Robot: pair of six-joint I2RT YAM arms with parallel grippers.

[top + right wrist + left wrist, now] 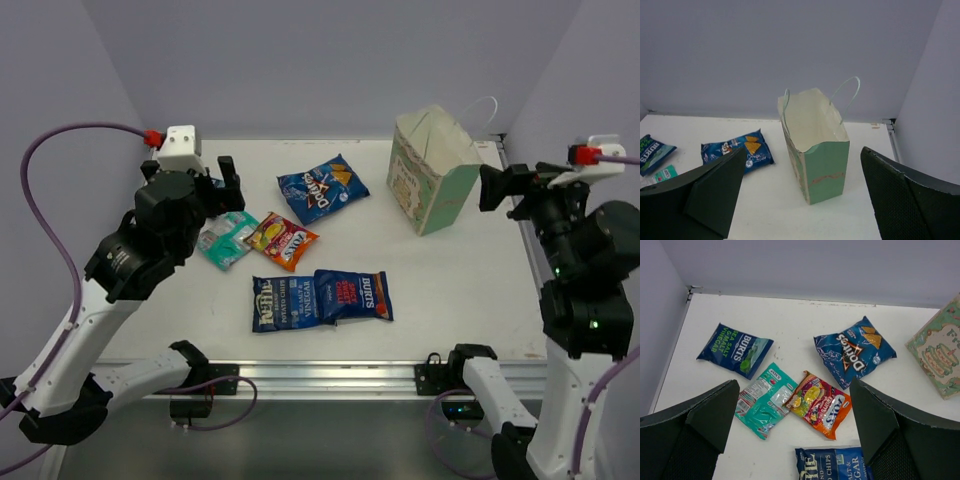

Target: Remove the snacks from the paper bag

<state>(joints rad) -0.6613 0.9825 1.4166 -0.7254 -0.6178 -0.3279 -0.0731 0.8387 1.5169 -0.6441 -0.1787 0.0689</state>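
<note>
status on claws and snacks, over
Left claw and right claw open, empty. Six snacks out on table. Paper bag upright, nothing showing inside. No obstruction.

Snack packets [855, 352] glossy, crinkled plastic film; paper bag [827, 165] matt, creased; table [470, 290] smooth matt white.

Seen from above, left gripper [794, 385] is spread wide, w/ its dark fingers [705, 422] filling the near L & R corners. The white table [790, 315] holds six pkts, all flat. Burts pkt [735, 350], dark blue, lies far left, tilted. Teal-white pkt [765, 400] is just near-right of it and touches the red-yellow-orange Fox's pkt [820, 404] on its right. Doritos pkt [855, 351], blue, lies far & right of Fox's, corners close, well apart from Burts. A dark blue pkt [832, 464] at the near edge is mostly cut off. Paper bag [937, 355] is at the right edge, only part of its printed panel in frame. Grey wall [815, 265] stands at the far side.
</note>
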